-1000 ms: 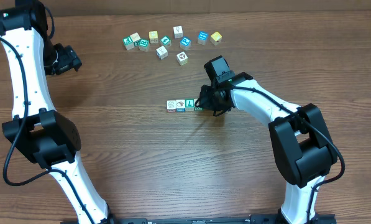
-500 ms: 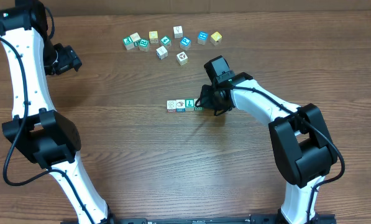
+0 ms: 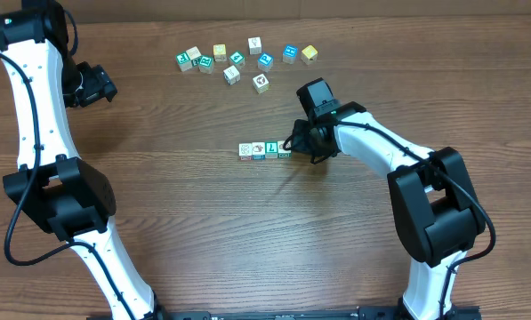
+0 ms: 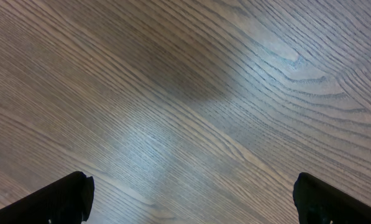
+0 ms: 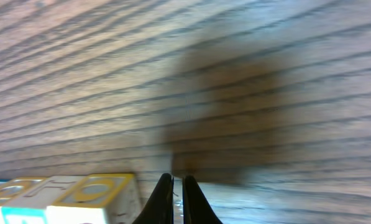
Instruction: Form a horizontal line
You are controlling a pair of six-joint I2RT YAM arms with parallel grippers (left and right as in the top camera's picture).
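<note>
Horizontal line (image 3: 264, 150): tiny whitish cubes, edge to edge, in a straight left-right row. All lie flat on the table (image 3: 203, 222), near its middle. Three are clear, with orange, teal and green picture faces. A fourth at the right end is partly hidden.

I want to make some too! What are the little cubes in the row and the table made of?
Cubes in the row: probably pale wood, matte, judging by whitish sides and printed picture faces, though too small to be sure. Table: brown wood or wood-look laminate, shown by long grain lines and a soft sheen.
</note>
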